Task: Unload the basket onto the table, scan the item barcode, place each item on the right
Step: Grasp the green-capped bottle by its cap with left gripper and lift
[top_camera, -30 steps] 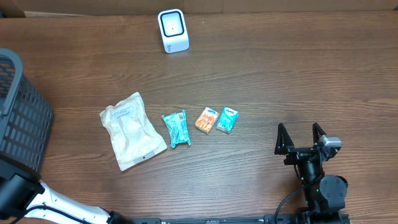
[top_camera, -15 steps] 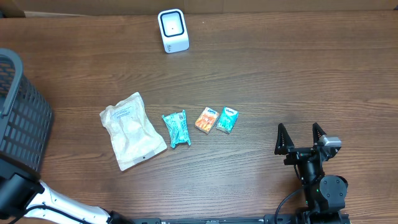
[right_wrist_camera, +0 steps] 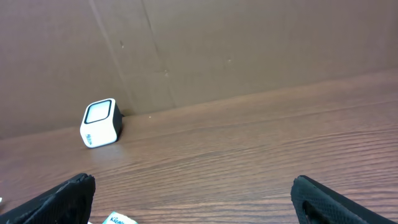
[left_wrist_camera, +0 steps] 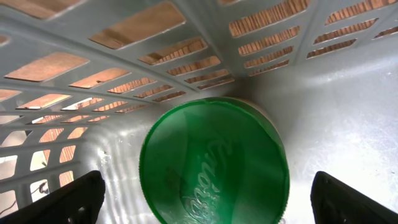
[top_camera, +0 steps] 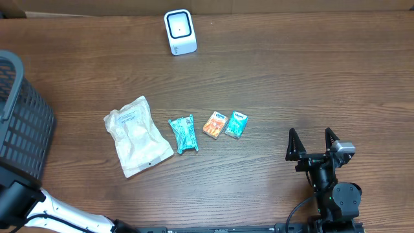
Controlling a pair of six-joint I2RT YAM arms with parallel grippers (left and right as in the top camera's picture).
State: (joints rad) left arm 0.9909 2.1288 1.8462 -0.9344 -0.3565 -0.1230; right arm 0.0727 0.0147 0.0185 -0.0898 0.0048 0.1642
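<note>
right gripper [top_camera: 310,137] is sitting at the near edge of the table [top_camera: 291,77], right side, jaws standing spread wide with nothing between them; its wrist view is showing both fingers [right_wrist_camera: 62,199] in the lower corners over bare wood. left arm [top_camera: 26,204] is coming in at the near-left corner beside the basket [top_camera: 19,110]; overhead is hiding its tip, so the left gripper [left_wrist_camera: 206,193] is showing only in its own wrist view. it's hanging inside the basket, jaws spread wide and touching nothing, looking down on a green lid [left_wrist_camera: 214,165] that's lying on the basket floor against the slotted wall. lid is carrying embossed script, unreadable here, and it's probably capping a tub or jar, but the view is hiding whatever is under it. going further out, mid-table, four items are lying in a loose row, all well apart from both grippers: white pouch [top_camera: 137,136] leftmost and nearest the basket, lying flat and skewed; teal packet [top_camera: 184,133] just beside its right edge; then orange box [top_camera: 214,124] and teal box [top_camera: 237,124] sitting side by side, touching. barcodes are coming out too small to make out. at the far edge the scanner [top_camera: 180,32] is standing upright, white, window facing toward me, well apart from the row of items; right wrist view is catching it far left against the cardboard wall [right_wrist_camera: 249,43] behind the table
</note>
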